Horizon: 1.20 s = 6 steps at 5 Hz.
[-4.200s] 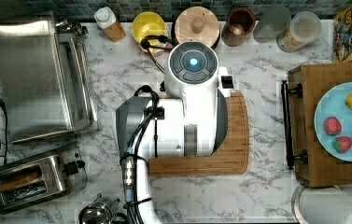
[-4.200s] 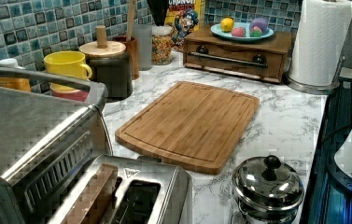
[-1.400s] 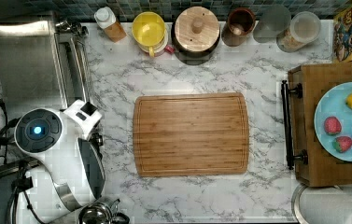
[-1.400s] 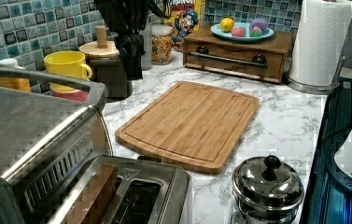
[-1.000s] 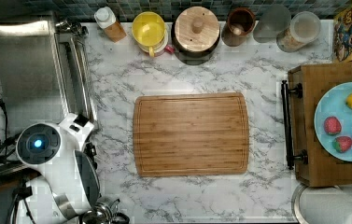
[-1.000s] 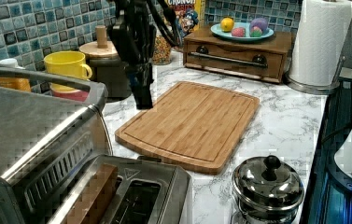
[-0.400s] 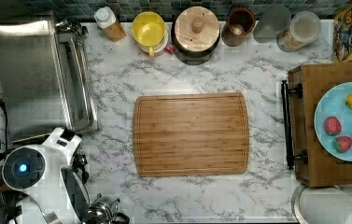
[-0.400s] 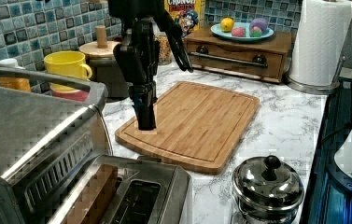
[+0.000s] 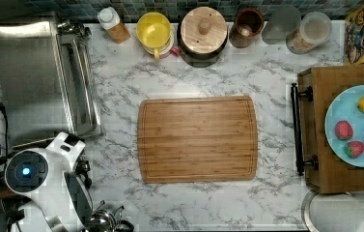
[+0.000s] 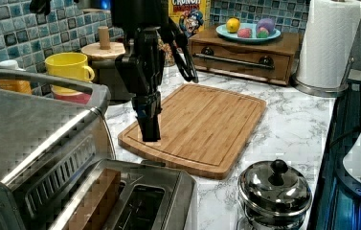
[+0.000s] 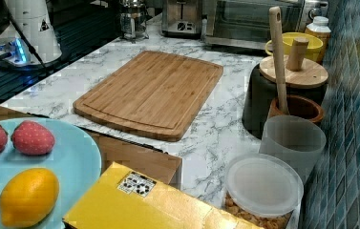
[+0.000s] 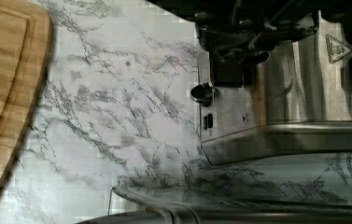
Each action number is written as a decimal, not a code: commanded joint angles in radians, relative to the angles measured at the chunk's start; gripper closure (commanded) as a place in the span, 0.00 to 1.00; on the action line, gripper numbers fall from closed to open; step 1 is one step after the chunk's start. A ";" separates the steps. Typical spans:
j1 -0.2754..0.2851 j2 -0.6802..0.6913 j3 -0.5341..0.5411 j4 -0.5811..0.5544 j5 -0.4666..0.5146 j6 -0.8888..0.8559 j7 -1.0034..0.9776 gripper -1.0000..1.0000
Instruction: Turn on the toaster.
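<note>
Open marble counter (image 9: 117, 154) between cutting board (image 9: 198, 139) and toaster (image 10: 135, 201), toaster oven (image 9: 39, 77) crowding just beside it, lidded steel pot (image 10: 274, 194) (shiny, knobbed) close at the lever end.

I am looking at a kitchen. The counter (image 9: 121, 87) is white marble with grey veins, and a wall of small blue-green tiles (image 11: 354, 95) runs behind it. A bamboo cutting board (image 9: 198, 139) lies in the middle. Along the tiled wall I see a yellow mug (image 9: 153, 30), a dark canister with a wooden lid (image 9: 203, 30) and lidded plastic tubs (image 11: 263, 183). A steel toaster oven (image 9: 35, 77) and the toaster (image 10: 135, 201) stand side by side at the top view's left. A cereal box (image 10: 186, 14), a blue plate of fruit (image 9: 351, 125) on a wooden bread box (image 10: 245, 52), a paper towel roll (image 10: 329, 40) and a small lidded pot (image 10: 275, 189) complete it.
</note>
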 commanded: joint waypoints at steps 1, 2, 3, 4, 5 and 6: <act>0.029 0.106 0.023 0.027 -0.059 0.021 0.142 1.00; 0.036 0.132 0.019 0.005 -0.114 0.081 0.200 1.00; 0.034 0.159 0.012 0.009 -0.119 0.091 0.225 1.00; 0.037 0.198 0.015 0.014 -0.098 0.090 0.217 1.00; 0.057 0.279 0.023 0.000 -0.140 0.094 0.235 1.00; 0.100 0.406 -0.010 -0.004 -0.217 0.118 0.294 1.00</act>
